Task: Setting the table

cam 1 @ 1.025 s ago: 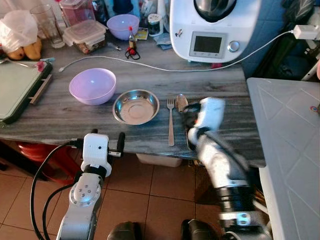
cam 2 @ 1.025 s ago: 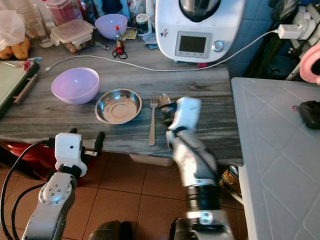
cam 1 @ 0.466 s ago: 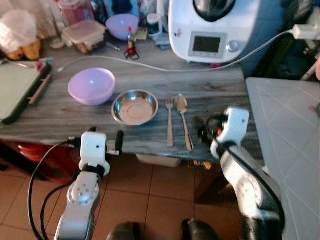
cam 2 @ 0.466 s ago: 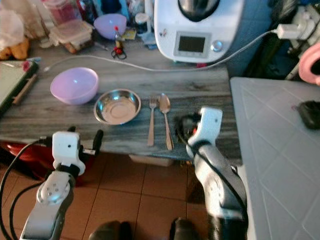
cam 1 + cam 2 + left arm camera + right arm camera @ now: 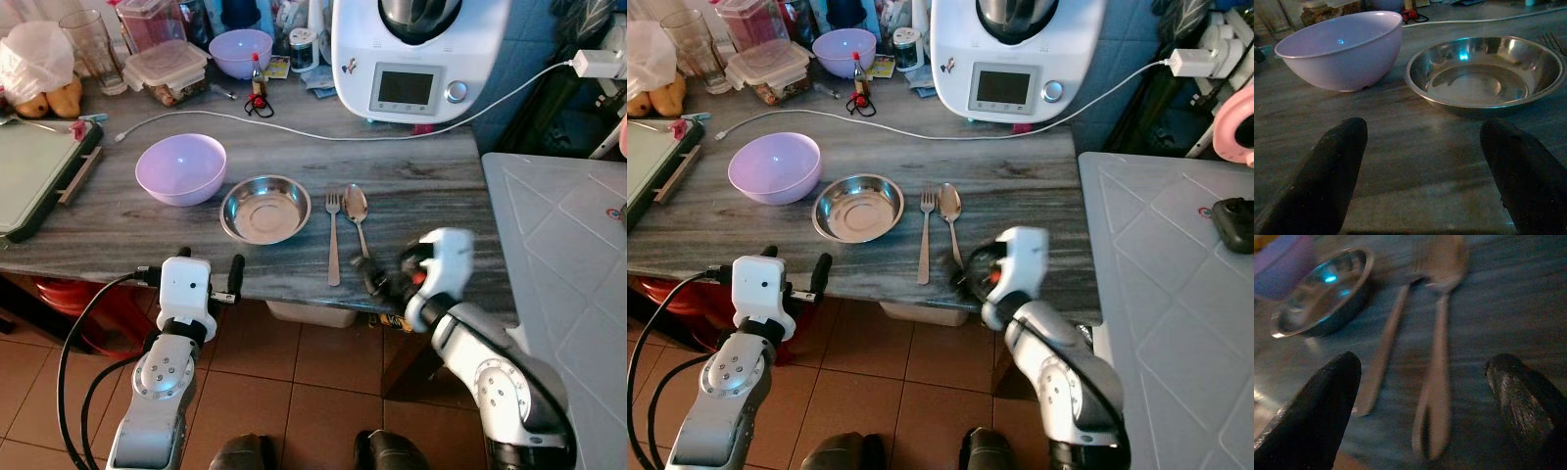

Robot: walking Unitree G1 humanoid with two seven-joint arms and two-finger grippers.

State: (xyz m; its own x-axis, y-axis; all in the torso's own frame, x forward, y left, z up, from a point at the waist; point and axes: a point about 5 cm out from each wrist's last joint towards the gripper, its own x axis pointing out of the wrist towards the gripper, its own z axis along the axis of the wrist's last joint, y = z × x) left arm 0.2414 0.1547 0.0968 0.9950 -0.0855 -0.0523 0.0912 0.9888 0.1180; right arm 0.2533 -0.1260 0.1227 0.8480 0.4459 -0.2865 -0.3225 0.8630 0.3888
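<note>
A spoon [image 5: 356, 216] and fork [image 5: 333, 238] are laid side by side on the grey table [image 5: 431, 186], just right of a steel bowl [image 5: 265, 209]; a lilac bowl [image 5: 181, 168] is beside it. The right hand [image 5: 1425, 396] is held wide apart above the spoon handle. The left hand [image 5: 1422, 161] is spread wide at the table edge, empty.
</note>
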